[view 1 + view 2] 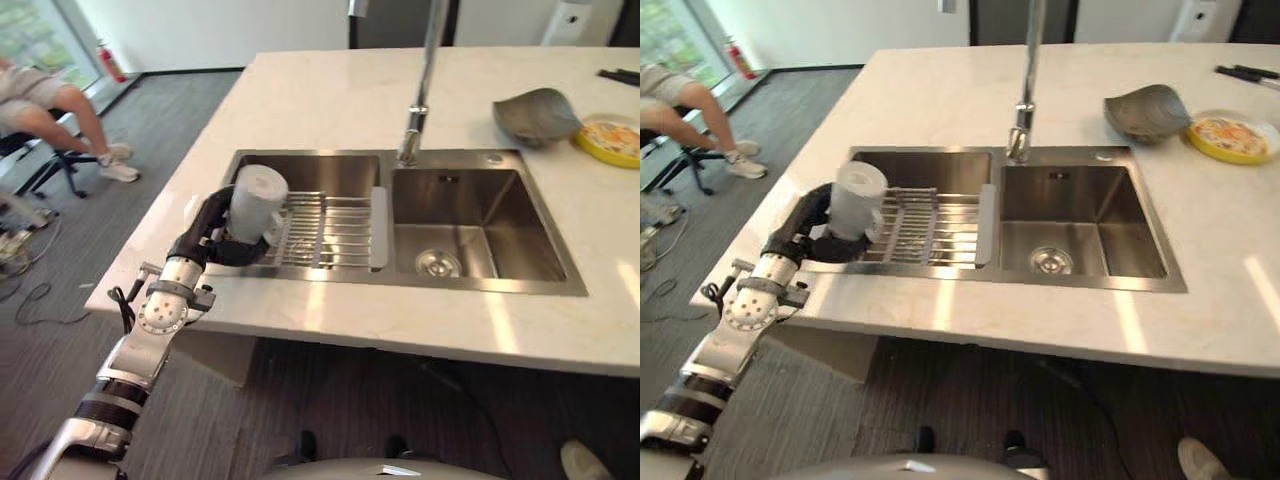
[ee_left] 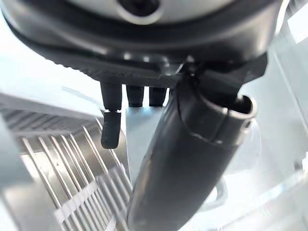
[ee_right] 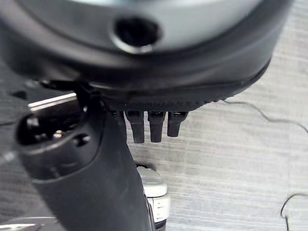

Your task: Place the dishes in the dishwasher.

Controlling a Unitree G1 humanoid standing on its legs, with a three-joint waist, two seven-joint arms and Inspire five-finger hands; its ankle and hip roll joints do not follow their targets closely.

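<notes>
Left eye view: our left robot hand (image 1: 222,232) curls round the white cup (image 1: 256,203), over the rack's (image 1: 335,232) 9 o'clock end. We reckon a loose grip could drop it into the sink (image 1: 480,215). Right robot hand (image 3: 96,159) state: open and empty.

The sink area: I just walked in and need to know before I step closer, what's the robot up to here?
The robot's left hand is wrapped round a white cup, holding it upside down over the drying rack that lies across the left basin of the sink. On the counter to the right sit a grey bowl and a yellow plate, both untouched. The right hand hangs over the carpet, fingers straight. A person sits at far left.
</notes>
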